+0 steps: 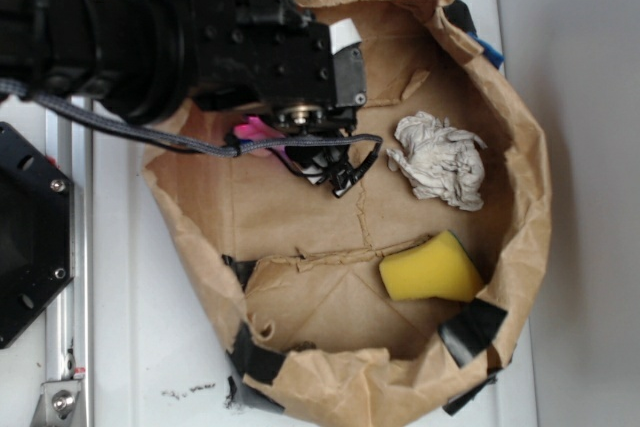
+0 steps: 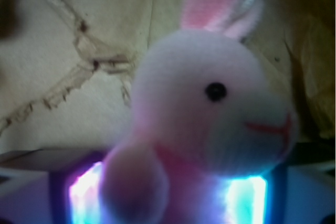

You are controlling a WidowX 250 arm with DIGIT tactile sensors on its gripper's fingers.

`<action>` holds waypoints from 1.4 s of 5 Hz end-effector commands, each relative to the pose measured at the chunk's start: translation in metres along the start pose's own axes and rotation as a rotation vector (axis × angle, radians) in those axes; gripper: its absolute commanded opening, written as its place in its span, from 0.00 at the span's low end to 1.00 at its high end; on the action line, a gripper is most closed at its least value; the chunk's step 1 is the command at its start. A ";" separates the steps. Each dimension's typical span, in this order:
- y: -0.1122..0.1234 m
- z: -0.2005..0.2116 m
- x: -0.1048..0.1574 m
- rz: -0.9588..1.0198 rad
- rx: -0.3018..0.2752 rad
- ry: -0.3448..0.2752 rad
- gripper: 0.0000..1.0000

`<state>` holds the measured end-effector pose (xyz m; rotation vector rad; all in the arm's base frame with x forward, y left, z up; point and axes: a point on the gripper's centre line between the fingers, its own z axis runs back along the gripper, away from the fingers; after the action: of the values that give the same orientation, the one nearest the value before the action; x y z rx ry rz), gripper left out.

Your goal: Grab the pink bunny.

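The pink bunny point(image 2: 210, 103) fills the wrist view: cream-white face, black eye, red stitched mouth, one pink-lined ear pointing up. Its pink body and a round paw sit right between the two glowing fingers of my gripper point(image 2: 165, 198), which press against both of its sides. From the exterior view only a strip of the pink bunny point(image 1: 255, 132) shows under the black wrist. There my gripper point(image 1: 285, 142) points down into the left part of the brown paper bag point(image 1: 520, 197).
A crumpled white-grey paper ball point(image 1: 438, 159) lies at the bag's right. A yellow sponge wedge point(image 1: 432, 269) lies at the lower right. The bag's raised paper walls ring the floor. A black base plate point(image 1: 30, 237) sits left of the bag.
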<state>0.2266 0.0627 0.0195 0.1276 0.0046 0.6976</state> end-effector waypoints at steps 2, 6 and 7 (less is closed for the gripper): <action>0.000 0.025 -0.017 0.011 -0.036 -0.021 0.00; -0.043 0.147 0.013 -0.341 -0.242 -0.151 0.00; -0.043 0.168 0.005 -0.389 -0.271 -0.150 0.00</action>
<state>0.2662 0.0080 0.1601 -0.0790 -0.1319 0.2944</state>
